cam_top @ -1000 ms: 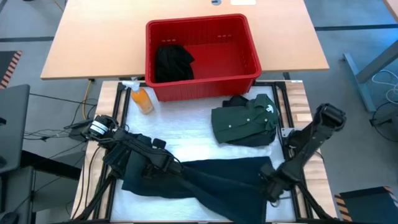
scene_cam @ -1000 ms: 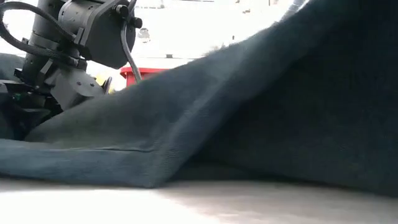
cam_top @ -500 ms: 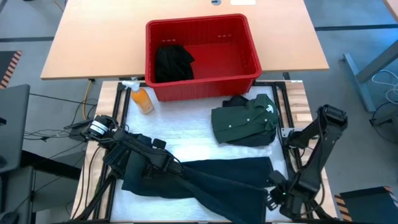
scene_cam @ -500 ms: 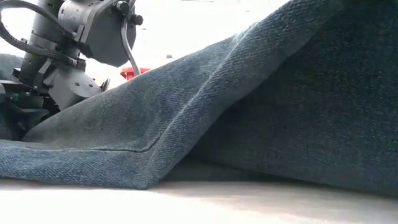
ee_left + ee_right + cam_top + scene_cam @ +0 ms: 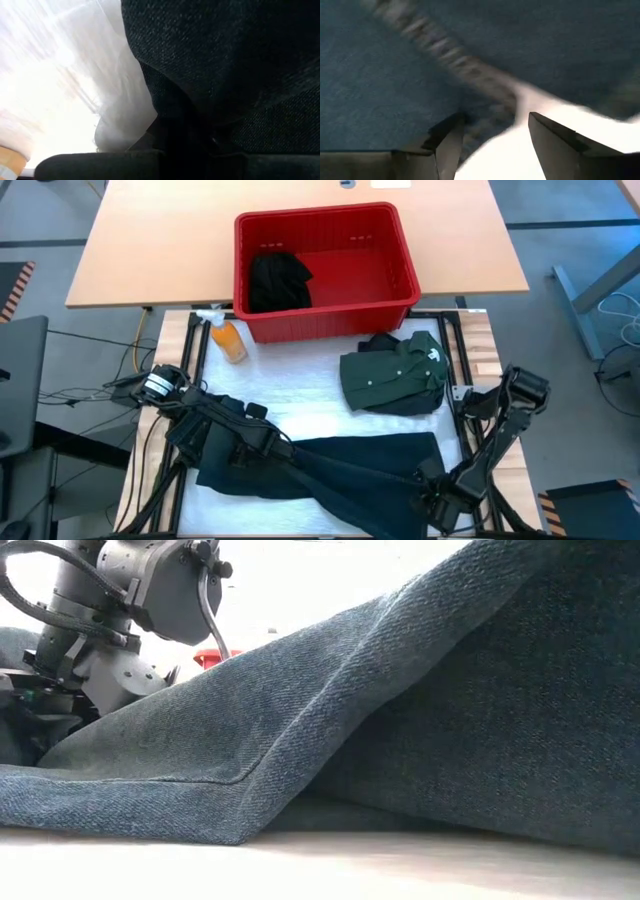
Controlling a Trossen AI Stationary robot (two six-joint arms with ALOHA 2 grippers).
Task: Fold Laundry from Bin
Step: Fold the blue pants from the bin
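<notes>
At the lower right of the high view, the right gripper (image 5: 437, 498) has just spread its fingers, visibly parted over the dark blue denim garment (image 5: 340, 470), so that corner is likely released. The left gripper (image 5: 262, 442) stays clenched on the cloth. The ribbed red plastic bin (image 5: 325, 275) holds one black garment (image 5: 276, 280).

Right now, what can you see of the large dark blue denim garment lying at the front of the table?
The large dark blue denim garment lies spread across the white sheet at the table's near edge, partly folded, with a thick stitched hem and twill weave. The left pincer is shut on its left part; the right pincer stands open at its right corner.
</notes>
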